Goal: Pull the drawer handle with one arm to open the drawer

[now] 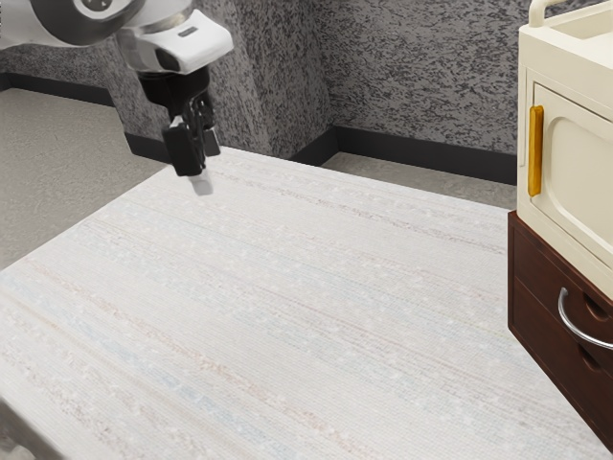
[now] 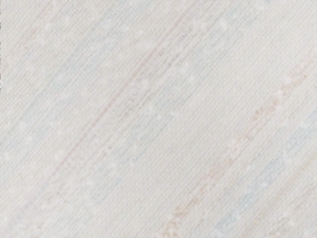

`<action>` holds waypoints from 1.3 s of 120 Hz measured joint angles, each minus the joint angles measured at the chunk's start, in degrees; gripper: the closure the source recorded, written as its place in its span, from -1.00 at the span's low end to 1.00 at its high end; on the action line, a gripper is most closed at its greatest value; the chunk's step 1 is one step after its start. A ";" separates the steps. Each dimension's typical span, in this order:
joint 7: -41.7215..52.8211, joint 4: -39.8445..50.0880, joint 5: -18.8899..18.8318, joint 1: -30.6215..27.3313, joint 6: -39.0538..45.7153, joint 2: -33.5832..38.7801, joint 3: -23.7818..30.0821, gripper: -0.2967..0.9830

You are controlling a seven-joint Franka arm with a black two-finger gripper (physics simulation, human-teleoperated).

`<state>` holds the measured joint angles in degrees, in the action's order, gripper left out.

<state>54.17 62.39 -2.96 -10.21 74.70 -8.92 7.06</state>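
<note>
We hold our gripper [image 1: 204,165] above the table [image 1: 287,316], fingers apart, well away from the drawer [image 1: 548,331] and its silver handle [image 1: 571,329], probably for approach room.

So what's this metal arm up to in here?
The arm isn't handling anything at this moment. Its gripper is open and empty above the table, well away from the brown drawers at the exterior view's right. The job is to open a drawer by pulling its handle, presumably the curved silver handle. Nothing is touching that handle, and the drawers look shut, so the pull hasn't begun.
</note>
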 joint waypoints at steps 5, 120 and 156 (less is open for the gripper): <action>-0.31 -0.06 0.02 0.16 0.09 -0.05 0.02 -0.53; 44.18 23.91 12.51 3.79 18.08 6.98 7.09 -0.54; 57.83 24.72 15.14 8.45 29.20 5.36 6.84 -0.38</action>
<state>112.01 87.12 12.17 -1.75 103.89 -3.56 13.89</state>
